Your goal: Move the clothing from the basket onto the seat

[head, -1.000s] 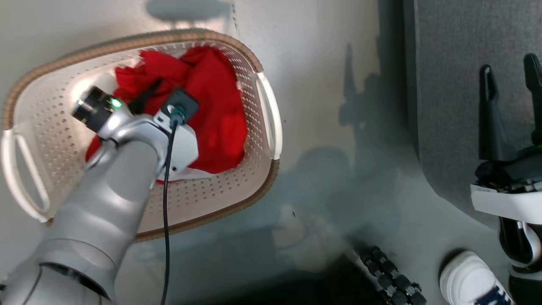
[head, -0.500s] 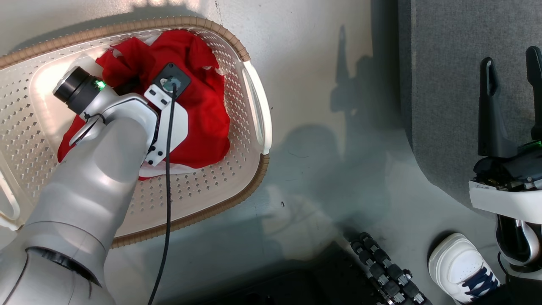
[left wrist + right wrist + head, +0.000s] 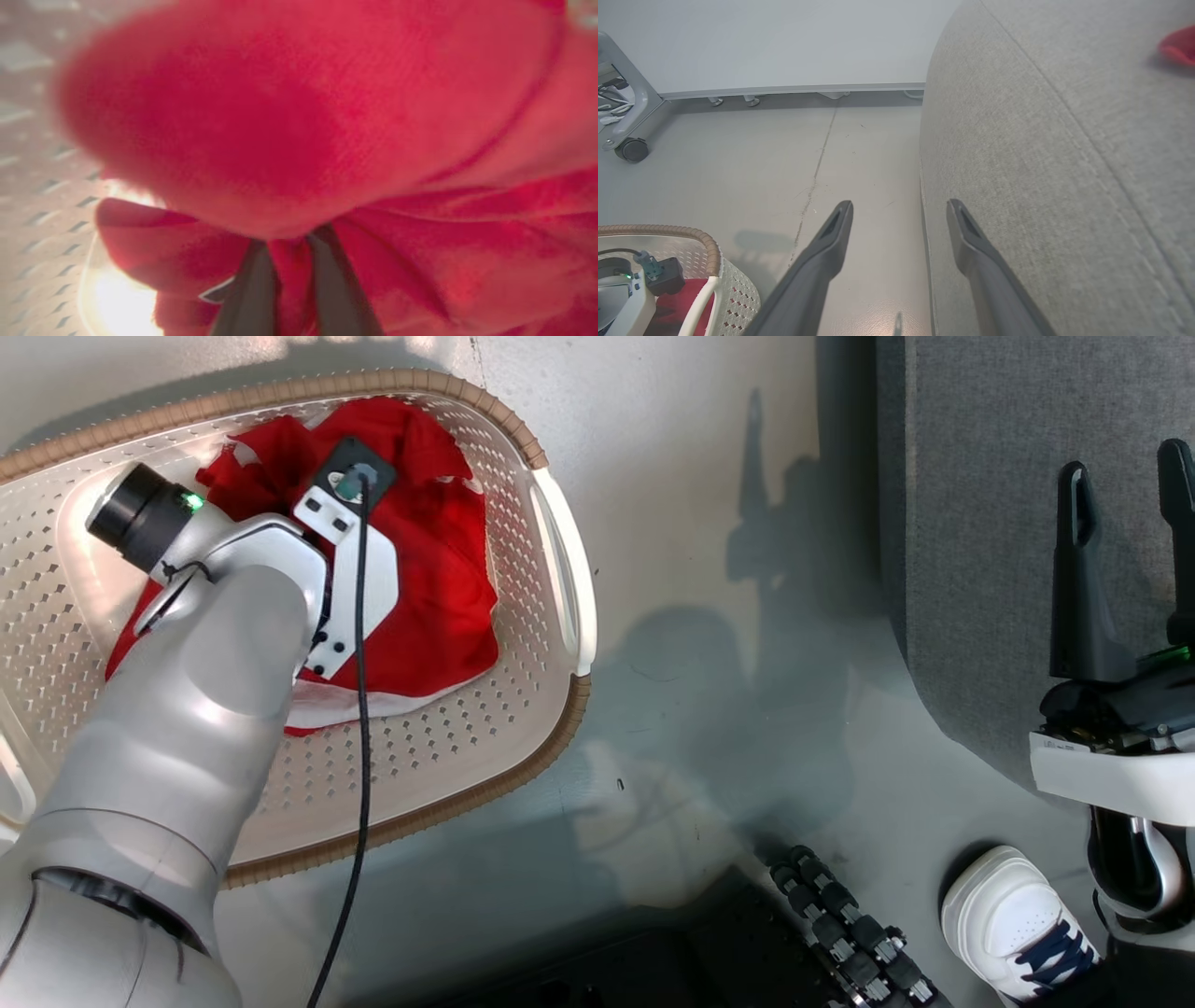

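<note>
Clothing (image 3: pixel 439 569): red heap in basket (image 3: pixel 448 747), 10 o'clock in head view, half hidden under left arm; basket cut off at 9 o'clock.
Left gripper (image 3: pixel 289 242): fingers nearly together, pinching a red fold, tips buried.
Right gripper (image 3: pixel 1124 462): fingers spread, over seat (image 3: pixel 990 523) edge, 3 o'clock.
Floor (image 3: pixel 709 616): strip between basket and seat.

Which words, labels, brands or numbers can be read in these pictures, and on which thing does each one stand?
No text can be read for certain.
Small dark print on the white plastic housing behind the right gripper: too small to read.
White sneaker with dark blue laces on a person's foot: no readable brand.
</note>
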You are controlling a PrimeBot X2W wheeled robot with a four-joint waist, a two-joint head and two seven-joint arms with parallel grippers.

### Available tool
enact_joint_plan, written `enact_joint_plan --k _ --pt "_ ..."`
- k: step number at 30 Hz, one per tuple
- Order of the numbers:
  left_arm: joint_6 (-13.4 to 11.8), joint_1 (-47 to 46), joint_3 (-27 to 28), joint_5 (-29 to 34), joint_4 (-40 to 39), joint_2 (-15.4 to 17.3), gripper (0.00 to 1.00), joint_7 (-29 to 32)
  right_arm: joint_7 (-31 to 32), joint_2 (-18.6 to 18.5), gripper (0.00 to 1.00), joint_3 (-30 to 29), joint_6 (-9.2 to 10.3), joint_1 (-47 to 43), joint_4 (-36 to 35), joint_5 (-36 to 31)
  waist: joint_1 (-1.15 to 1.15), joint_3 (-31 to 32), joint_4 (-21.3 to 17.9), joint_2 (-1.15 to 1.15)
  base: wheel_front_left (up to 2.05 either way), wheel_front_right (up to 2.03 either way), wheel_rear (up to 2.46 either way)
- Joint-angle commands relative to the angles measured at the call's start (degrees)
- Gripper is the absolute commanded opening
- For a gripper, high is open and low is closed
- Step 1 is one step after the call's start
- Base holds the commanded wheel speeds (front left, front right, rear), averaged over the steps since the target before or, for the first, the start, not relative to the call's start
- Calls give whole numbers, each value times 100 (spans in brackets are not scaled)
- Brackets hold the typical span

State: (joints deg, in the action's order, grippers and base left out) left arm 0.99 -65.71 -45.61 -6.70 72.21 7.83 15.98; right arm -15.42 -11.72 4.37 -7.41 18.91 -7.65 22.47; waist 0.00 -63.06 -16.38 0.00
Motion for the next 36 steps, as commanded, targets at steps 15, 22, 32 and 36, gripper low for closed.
enact_joint_plan --k 15,22,32,36 --pt "77 270 68 -347 157 -120 0 -87 54 -73 100 -106 -13 211 330 -63 0 411 135 0 0 0 0" --pt "243 511 -16 -462 159 -291 0 -309 44 -132 100 -146 -8 129 336 -127 0 866 358 0 0 0 0" --pt "336 927 -42 -708 161 -450 0 -844 43 -196 100 -244 -8 -75 443 -227 0 1796 627 0 0 0 0" --pt "418 1157 9 -922 104 -478 0 -1238 38 -208 100 -229 -8 -176 514 -271 0 2296 749 0 0 0 0"
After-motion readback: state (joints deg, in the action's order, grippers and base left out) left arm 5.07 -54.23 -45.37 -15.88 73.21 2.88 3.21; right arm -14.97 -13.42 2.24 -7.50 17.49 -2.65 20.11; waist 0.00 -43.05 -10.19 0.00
